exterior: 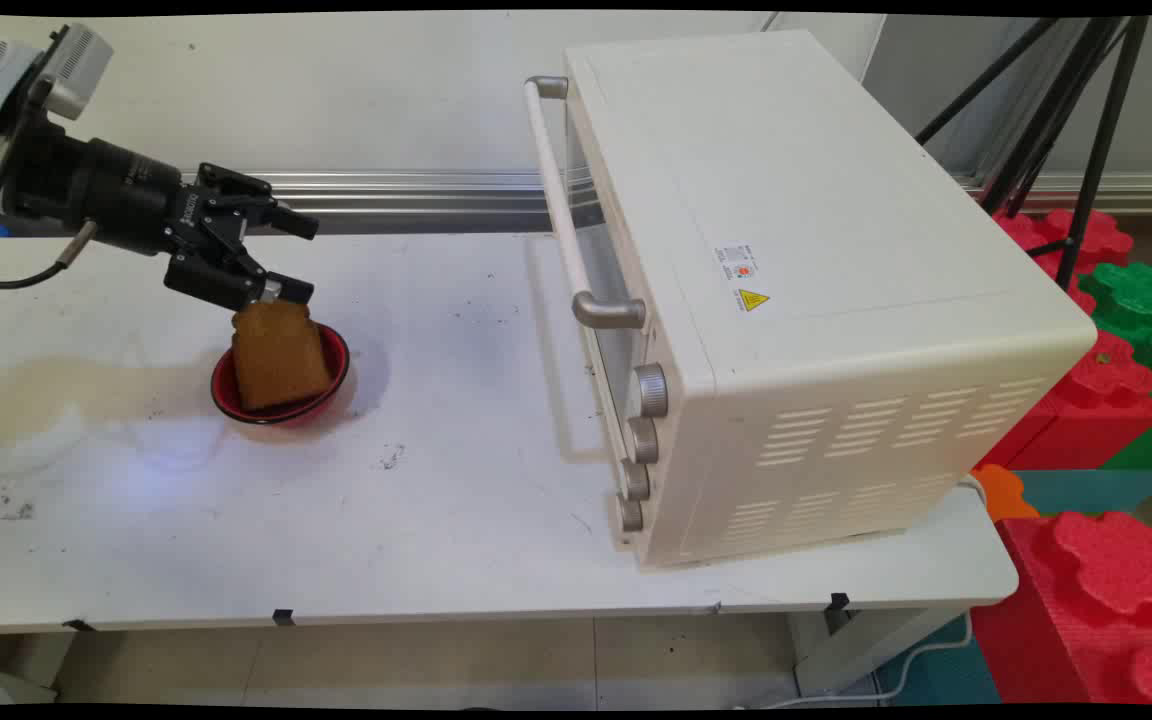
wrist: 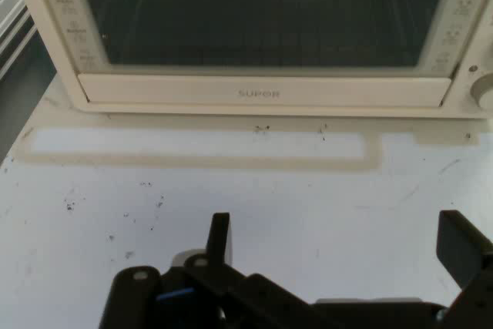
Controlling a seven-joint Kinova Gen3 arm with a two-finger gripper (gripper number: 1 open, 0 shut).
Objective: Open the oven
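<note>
Where the hand view meets the oven door, one word reads faintly, SUPOR, on the toaster oven (wrist: pixel 262 94); its side panel markings are too small to read. On top of the oven (exterior: pixel 816 250) sit two stickers, one a yellow warning triangle. Four knobs (exterior: pixel 650 390) run down its front, at centre right. At upper left, the gripper (exterior: pixel 291 262) has its fingers spread apart, just above one slice of toast (exterior: pixel 279 355) leaning in one red bowl (exterior: pixel 338 358).
</note>
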